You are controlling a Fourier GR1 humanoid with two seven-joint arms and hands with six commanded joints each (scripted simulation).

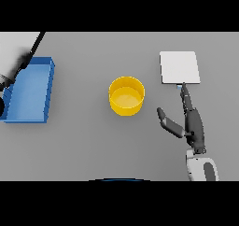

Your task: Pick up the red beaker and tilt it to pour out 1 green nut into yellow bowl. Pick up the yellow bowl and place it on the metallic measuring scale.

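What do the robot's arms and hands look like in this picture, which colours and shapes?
Only the right arm shows clearly. Its forearm is a rounded white shell with a grey panel. The right hand is dark grey, with slim segmented fingers and a separate thumb. No cables or markings are visible. The left arm is only a dark blur at the upper left edge.

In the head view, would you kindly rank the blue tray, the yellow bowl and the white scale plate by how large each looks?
1. Blue rectangular tray, clearly largest, though its left end is cut off.
2. White square scale plate.
3. Round yellow bowl, only slightly smaller than the plate; those two look close.
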